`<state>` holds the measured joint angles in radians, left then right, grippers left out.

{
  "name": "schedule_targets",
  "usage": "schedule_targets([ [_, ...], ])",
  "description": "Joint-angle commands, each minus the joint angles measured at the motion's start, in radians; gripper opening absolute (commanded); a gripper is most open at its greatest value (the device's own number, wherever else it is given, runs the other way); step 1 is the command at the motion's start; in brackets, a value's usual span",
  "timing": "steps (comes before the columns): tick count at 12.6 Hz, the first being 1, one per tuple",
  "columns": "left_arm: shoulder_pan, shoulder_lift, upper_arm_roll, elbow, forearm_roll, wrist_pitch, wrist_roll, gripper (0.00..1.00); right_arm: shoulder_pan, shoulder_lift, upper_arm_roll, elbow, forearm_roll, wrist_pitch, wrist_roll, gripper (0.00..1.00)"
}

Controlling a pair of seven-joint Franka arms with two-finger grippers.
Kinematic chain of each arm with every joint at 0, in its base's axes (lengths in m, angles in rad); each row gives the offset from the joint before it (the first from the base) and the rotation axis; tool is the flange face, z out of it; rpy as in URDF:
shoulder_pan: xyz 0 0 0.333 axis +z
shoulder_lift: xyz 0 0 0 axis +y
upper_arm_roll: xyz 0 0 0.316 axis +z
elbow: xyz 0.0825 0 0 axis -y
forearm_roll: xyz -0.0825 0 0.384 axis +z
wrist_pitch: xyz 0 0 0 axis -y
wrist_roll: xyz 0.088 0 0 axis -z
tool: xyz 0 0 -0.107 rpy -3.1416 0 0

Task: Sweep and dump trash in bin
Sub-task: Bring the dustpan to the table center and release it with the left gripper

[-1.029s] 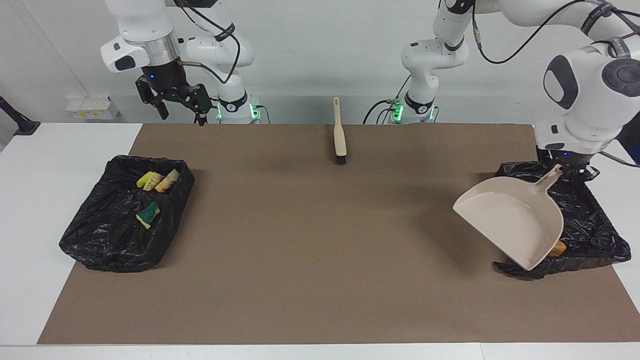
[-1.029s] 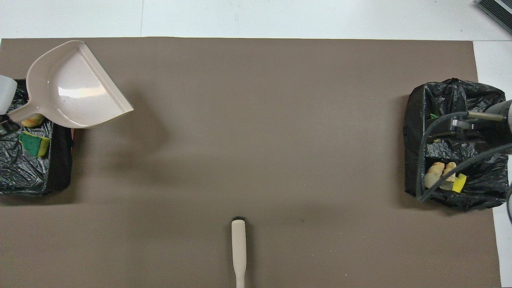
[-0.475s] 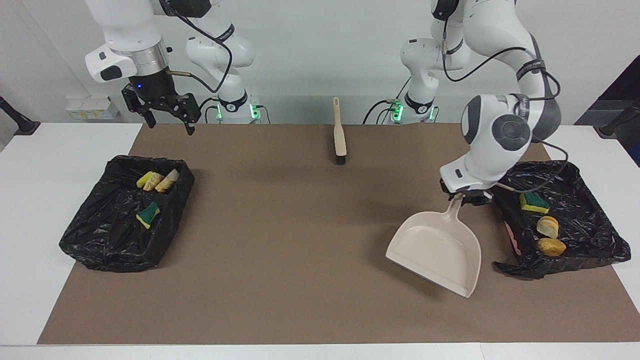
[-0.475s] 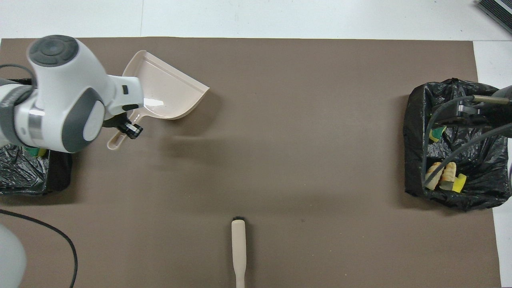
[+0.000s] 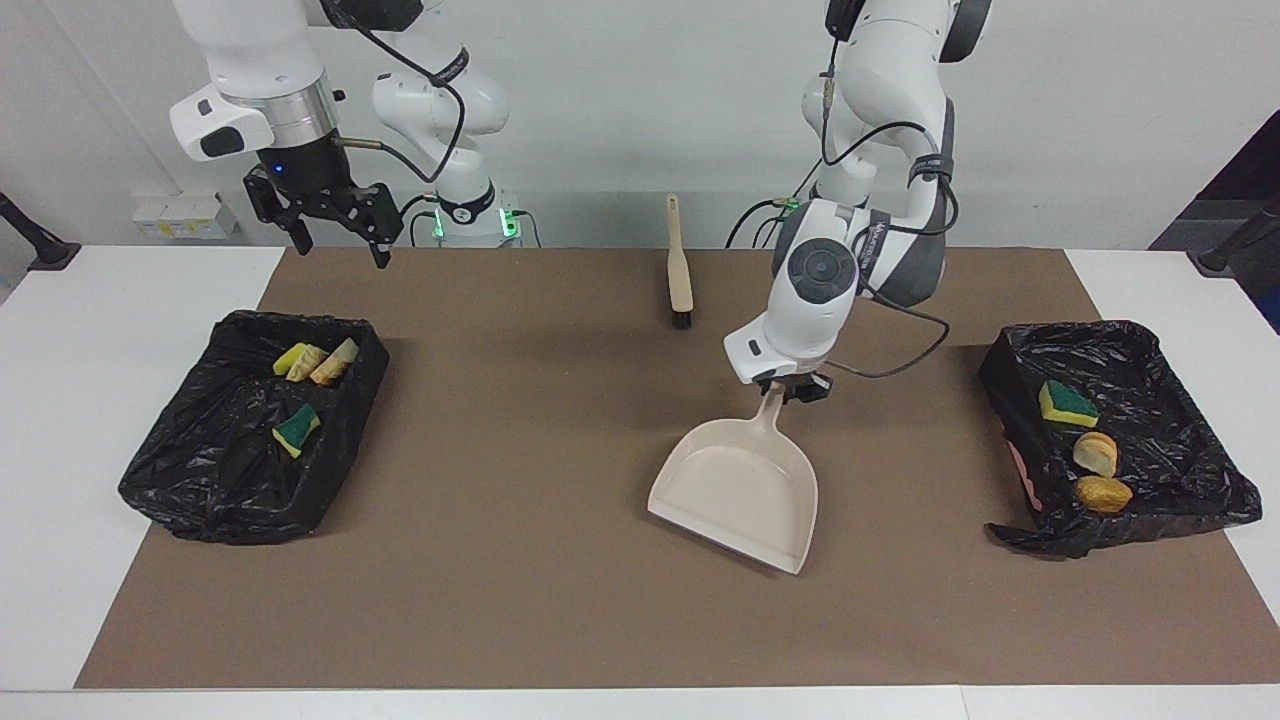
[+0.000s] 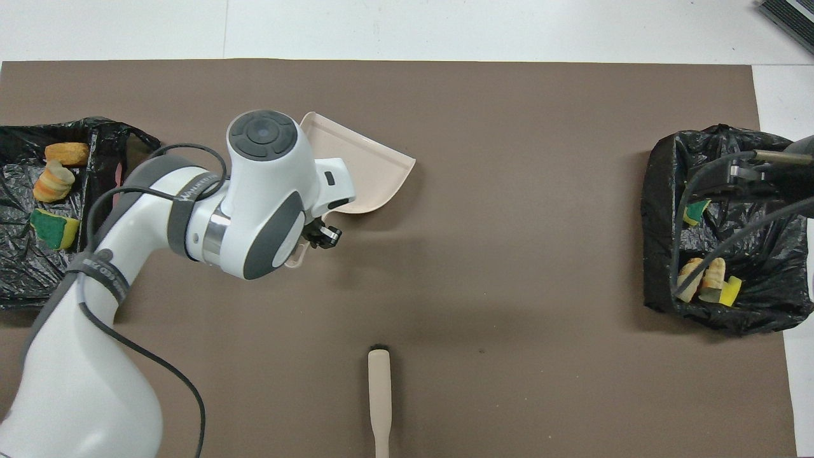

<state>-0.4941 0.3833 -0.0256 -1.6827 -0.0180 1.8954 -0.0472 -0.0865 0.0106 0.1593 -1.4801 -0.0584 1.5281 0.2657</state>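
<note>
My left gripper (image 5: 786,393) is shut on the handle of the empty beige dustpan (image 5: 738,490), over the middle of the brown mat. The pan tilts down, with its lip low at the mat. In the overhead view the left arm covers part of the dustpan (image 6: 365,172). Trash lies in the black-lined bin (image 5: 1040,535) at the left arm's end: a green-backed sponge (image 5: 1067,403) and two bread-like lumps (image 5: 1095,452). The bin (image 5: 200,500) at the right arm's end holds more scraps (image 5: 312,361). My right gripper (image 5: 340,240) is open and empty, raised high by that bin.
The beige brush (image 5: 680,265) lies on the mat's edge nearest the robots, midway between the arms, bristles pointing away from them; it also shows in the overhead view (image 6: 379,394). White table (image 5: 90,330) borders the mat.
My left arm has carried the dustpan from over the bin at its end to the middle of the mat and lowered it. The right gripper has shifted slightly.
</note>
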Motion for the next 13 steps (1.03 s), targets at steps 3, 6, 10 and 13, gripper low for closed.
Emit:
schedule_targets([
  [3,-0.043,0.003,0.024,0.000,-0.046,0.054,-0.299,0.99,0.040,0.008,-0.069,0.021,0.066,-0.023,-0.019,1.00],
  [6,0.029,-0.069,0.033,0.003,-0.048,0.018,-0.355,1.00,0.073,0.003,-0.093,0.015,0.066,-0.026,-0.017,1.00],
  [10,0.213,-0.121,0.036,0.043,-0.045,-0.041,-0.239,1.00,0.074,0.002,-0.093,0.014,0.066,-0.026,-0.017,1.00],
  [13,0.345,-0.204,0.036,0.044,-0.045,-0.111,-0.012,1.00,0.068,0.000,-0.093,0.012,0.066,-0.032,-0.017,1.00],
])
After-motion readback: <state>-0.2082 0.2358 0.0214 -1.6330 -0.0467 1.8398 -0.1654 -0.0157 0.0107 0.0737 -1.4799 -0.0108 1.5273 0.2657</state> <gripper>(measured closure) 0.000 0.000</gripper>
